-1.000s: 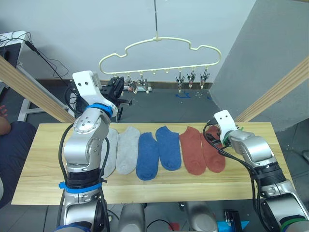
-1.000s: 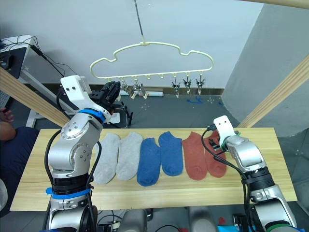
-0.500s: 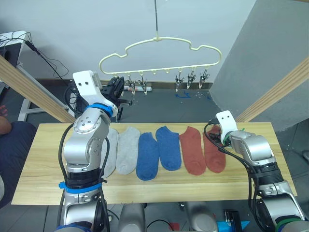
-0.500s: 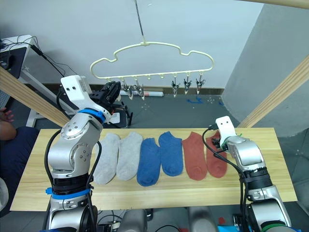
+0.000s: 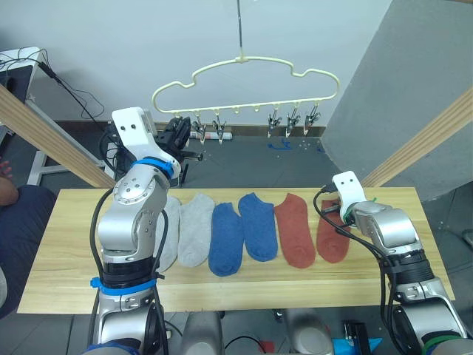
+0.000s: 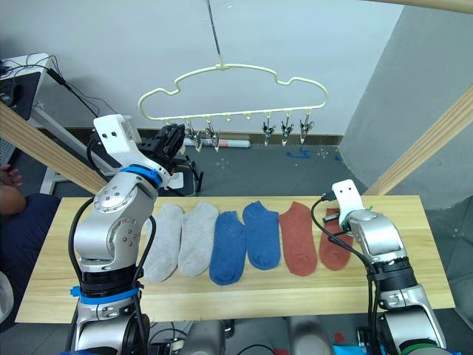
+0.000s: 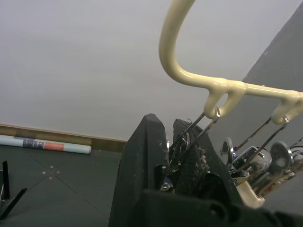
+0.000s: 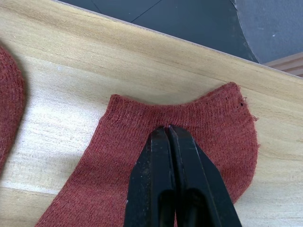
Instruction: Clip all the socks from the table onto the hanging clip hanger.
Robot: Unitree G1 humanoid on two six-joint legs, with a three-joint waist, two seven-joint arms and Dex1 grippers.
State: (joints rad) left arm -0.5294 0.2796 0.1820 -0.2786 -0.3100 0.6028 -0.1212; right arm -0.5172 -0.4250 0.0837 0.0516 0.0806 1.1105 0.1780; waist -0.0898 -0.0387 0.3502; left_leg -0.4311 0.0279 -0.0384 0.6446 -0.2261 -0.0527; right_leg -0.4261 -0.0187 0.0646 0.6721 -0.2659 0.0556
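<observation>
Right gripper (image 8: 169,130) pinched tight on the cuff of the outermost rust red sock (image 8: 142,165), flat on the table (image 8: 71,61). Left gripper (image 7: 171,137) up at the clip hanger (image 5: 244,74), nipping a metal clip (image 7: 189,137).

A plain white wall (image 5: 111,44) stands at the back, and a grey wall panel (image 5: 414,81) meets it on the right side. The floor (image 5: 251,166) is dark grey, with a brown baseboard (image 5: 74,126) along the white wall, a rolled paper tube (image 7: 45,144) lying near it, and some blue tape marks (image 5: 279,146). Two pale wooden beams (image 5: 44,137) run diagonally at the left and right sides, and a white stand (image 5: 22,70) with black cables (image 5: 66,85) is at the far left.
</observation>
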